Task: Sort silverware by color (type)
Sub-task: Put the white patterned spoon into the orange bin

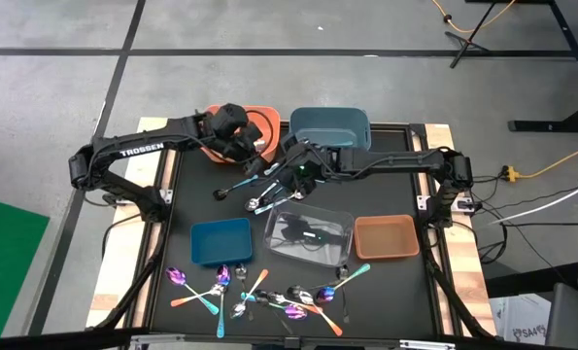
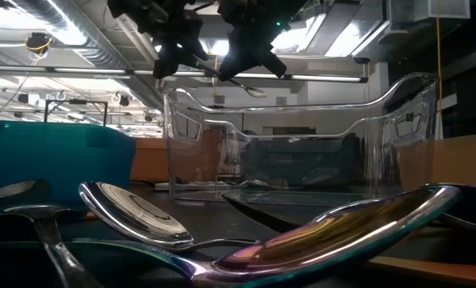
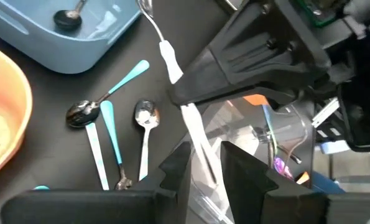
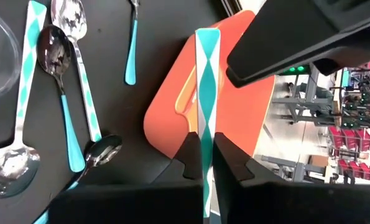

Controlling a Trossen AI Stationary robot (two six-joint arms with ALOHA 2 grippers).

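A spoon with a teal-and-white diamond-patterned handle (image 4: 207, 81) is up in the air between my two grippers, over the table's far middle. My right gripper (image 4: 204, 155) reaches in from the right and is shut on it. My left gripper (image 3: 206, 165) faces it from the left and is open, its fingers standing either side of the handle's free end (image 3: 200, 146) with a gap on one side. The low view shows both grippers high up, with the spoon's bowl (image 2: 252, 90) below the right-hand one. More silverware lies in a pile (image 1: 259, 297) at the near edge. My right gripper pinches the spoon's handle (image 4: 205, 134) between its two fingers, one on each long edge, patterned face toward the camera. The fingers come from the table's right and lie along the handle, which sticks out ahead of them. The spoon is lifted clear of the table.
Teal-handled spoons (image 3: 119, 87) and a silver spoon (image 3: 144, 118) lie on the mat under the grippers. An orange bin (image 1: 259, 122) and a blue-grey bin (image 1: 329, 126) holding a dark spoon (image 3: 66, 18) sit at the far edge. Blue (image 1: 221, 240), clear (image 1: 308, 233) and brown (image 1: 386, 236) bins stand mid-table.
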